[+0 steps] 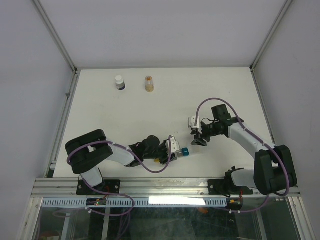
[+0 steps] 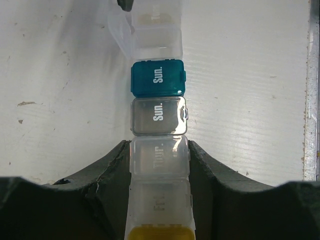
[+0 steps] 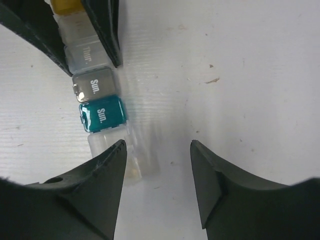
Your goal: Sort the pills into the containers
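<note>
top external: high above near edge, looking down on whole bench (image 1: 150,100) | left wrist: close, along left end effector (image 2: 159,147) onto container strip (image 2: 157,117) | right wrist: close, facing down at strip's opposite end | shared: blue cube (image 3: 102,114), all three views

The black two-finger pincer (image 3: 156,146) is held parted; a strip of teal, grey, clear and yellow translucent plastic cubes (image 3: 97,100) is seen just beyond one fingertip.

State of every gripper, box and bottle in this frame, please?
left gripper: shut on containers strip
right gripper: open, empty
blue container: lid closed
grey container: lid closed
pills vial: upright, pills inside
dark bottle: upright, white cap on
</note>
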Robot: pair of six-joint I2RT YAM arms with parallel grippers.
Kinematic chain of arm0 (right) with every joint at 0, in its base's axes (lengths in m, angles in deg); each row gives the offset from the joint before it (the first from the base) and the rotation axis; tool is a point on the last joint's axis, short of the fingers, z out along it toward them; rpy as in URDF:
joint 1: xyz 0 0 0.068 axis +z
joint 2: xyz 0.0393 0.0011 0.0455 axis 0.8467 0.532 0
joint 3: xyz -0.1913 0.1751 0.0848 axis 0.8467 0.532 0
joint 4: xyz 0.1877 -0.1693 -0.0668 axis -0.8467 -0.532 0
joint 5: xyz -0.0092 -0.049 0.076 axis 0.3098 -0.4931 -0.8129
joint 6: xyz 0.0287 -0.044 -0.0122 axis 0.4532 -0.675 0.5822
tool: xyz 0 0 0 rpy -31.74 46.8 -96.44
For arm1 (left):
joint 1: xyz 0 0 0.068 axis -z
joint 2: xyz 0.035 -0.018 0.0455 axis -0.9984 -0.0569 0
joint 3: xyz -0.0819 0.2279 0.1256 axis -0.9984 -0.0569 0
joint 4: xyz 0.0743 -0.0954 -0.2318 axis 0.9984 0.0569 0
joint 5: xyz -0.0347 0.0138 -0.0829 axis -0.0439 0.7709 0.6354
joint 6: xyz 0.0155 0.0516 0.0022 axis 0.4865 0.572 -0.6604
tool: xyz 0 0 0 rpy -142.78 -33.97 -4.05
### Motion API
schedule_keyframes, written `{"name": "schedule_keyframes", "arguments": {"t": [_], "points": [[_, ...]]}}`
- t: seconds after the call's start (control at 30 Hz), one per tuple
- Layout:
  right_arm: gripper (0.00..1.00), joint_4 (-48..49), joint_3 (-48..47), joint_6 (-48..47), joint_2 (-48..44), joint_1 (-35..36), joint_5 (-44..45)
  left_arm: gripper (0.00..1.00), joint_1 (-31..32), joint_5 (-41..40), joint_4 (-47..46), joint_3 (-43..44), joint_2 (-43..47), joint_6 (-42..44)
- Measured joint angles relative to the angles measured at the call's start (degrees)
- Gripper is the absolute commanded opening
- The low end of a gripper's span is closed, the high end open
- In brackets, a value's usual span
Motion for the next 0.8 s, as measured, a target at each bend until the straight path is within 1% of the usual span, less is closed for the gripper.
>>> {"name": "schedule_keyframes", "arguments": {"t": [0.13, 0.3, 0.43, 0.67, 0.8], "points": [[0.51, 3.1, 1.0, 2.6, -0.6, -0.6, 0.2, 0.12, 0.0, 0.1, 0.6, 0.3, 0.0, 0.0], [0.50, 5.2, 1.8, 4.8, -0.5, -0.2, 0.6, 0.13, 0.0, 0.2, 0.8, 0.4, 0.0, 0.1], [0.49, 7.3, 2.1, 7.5, 0.3, 1.4, 2.2, 0.13, 0.0, 0.2, 0.9, 0.5, 0.0, 0.1], [0.47, 11.3, 2.0, 11.6, 5.4, 5.9, 9.7, 0.13, -0.1, 0.2, 1.0, 0.5, 0.0, 0.2], [0.49, 12.8, 1.9, 12.7, 6.5, 6.4, 13.2, 0.13, -0.5, 1.0, 1.2, 0.5, 0.0, 0.4]]}}
